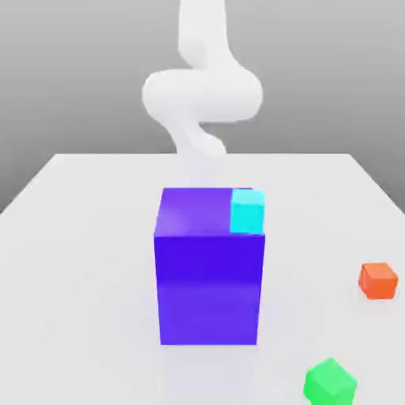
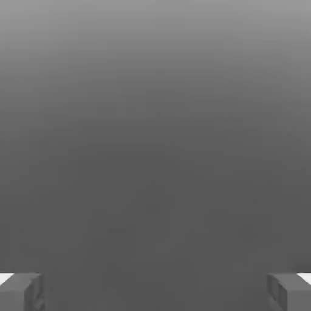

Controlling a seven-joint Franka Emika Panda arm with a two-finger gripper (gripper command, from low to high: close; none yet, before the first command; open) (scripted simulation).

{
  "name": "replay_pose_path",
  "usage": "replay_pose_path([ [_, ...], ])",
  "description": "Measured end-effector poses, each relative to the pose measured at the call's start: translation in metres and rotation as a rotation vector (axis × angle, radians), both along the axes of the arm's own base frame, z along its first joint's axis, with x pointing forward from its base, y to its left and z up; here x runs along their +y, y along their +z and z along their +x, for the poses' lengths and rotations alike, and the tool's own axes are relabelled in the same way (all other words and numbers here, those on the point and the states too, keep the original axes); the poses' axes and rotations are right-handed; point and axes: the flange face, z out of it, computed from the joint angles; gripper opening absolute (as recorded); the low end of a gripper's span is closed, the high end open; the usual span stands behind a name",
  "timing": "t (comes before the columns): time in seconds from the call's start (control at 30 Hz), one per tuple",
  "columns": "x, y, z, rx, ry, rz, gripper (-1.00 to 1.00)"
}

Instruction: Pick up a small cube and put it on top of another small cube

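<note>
The other small cube, bright green (image 1: pixel 330 381), sits on the white table near its front edge, towards the exterior view's right. The small cube to be picked up is hidden. My white arm (image 1: pixel 202 95) rises at the back of the table, and its lower part drops behind the big blue-purple block (image 1: pixel 210 273). In the hand view my gripper (image 2: pixel 155 291) is open: its two grey fingertips (image 2: pixel 21 291) stand far apart with nothing between them, in front of plain grey background.
A small cyan cube (image 1: pixel 247 211) shows at the front right corner of the big block's top. A small orange cube (image 1: pixel 378 280) lies on the table (image 1: pixel 79 261) at the exterior view's right. The big block stands mid-table between the arm and the front edge.
</note>
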Motion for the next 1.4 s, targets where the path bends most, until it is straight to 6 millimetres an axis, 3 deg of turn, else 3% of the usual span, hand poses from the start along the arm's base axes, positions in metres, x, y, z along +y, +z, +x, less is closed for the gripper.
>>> replay_pose_path([
  [0.3, -0.080, -0.103, 0.095, 0.201, -0.124, 0.084, 0.00],
  [0.47, -0.129, -0.172, 0.130, 0.307, -0.203, 0.124, 0.00],
  [0.6, -0.174, -0.233, 0.145, 0.391, -0.277, 0.153, 0.00],
  [0.87, -0.252, -0.364, 0.149, 0.557, -0.413, 0.194, 0.00],
  [1.1, -0.315, -0.482, 0.117, 0.702, -0.536, 0.215, 0.00],
  [1.23, -0.323, -0.548, 0.112, 0.720, -0.551, 0.216, 0.00],
  [1.27, -0.323, -0.557, 0.111, 0.720, -0.552, 0.216, -1.00],
  [1.4, -0.323, -0.557, 0.111, 0.720, -0.551, 0.217, -1.00],
])
